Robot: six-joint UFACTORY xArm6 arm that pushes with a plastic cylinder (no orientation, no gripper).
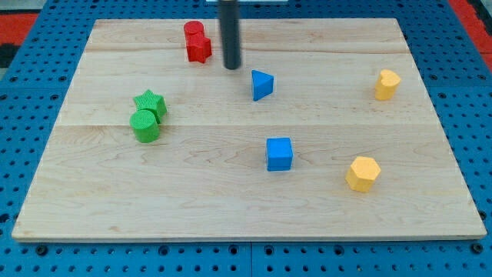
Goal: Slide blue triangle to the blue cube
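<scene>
Partly cropped rod, my tip (231,66) beside blue triangle (261,85)

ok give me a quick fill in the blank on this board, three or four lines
1. My tip sits between the red blocks and the ____ triangle.
2. The blue cube lies toward the view's ____ from the triangle.
3. The green star touches the green ____.
4. The number of yellow blocks on the board is ____.

Missing words: blue; bottom; cylinder; two
</scene>
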